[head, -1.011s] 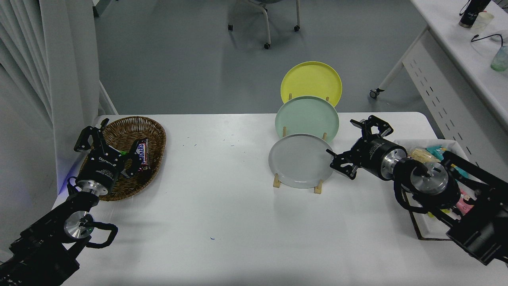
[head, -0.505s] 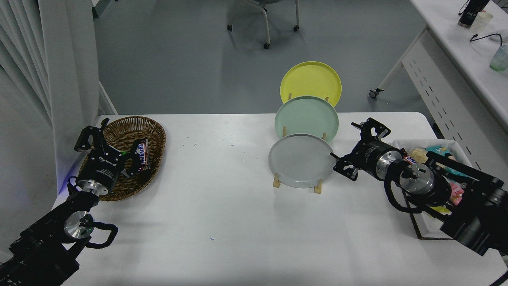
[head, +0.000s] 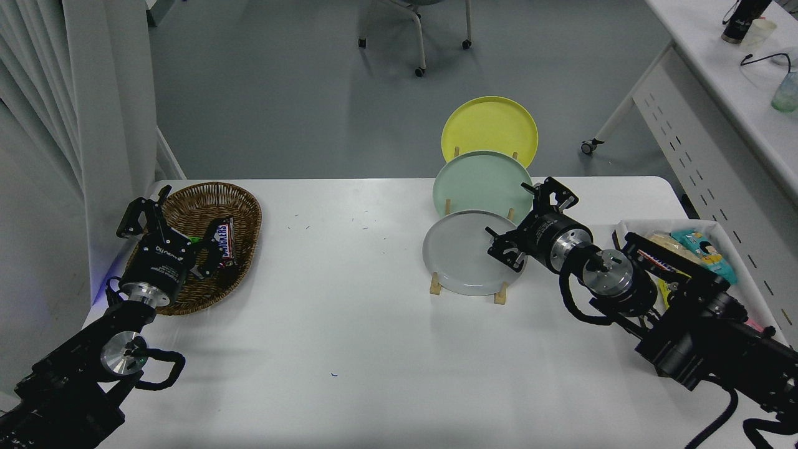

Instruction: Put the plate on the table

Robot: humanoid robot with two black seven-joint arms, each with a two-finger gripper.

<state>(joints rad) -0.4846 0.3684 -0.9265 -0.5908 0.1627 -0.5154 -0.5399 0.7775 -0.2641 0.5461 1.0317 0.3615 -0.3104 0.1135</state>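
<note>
1. We see the grey plate [head: 464, 252] standing on edge in the front slot of a wooden rack [head: 499, 294] on the white table [head: 349, 324]; mint plate [head: 481, 184] and yellow plate [head: 489, 130] stand behind it.
2. We see the right gripper [head: 522, 223] at the grey plate's right rim, fingers spread apart, one in front of the rim, nothing clamped.
3. We see the left gripper [head: 163, 226] parked over the wicker basket [head: 234, 199], fingers apart.
</note>
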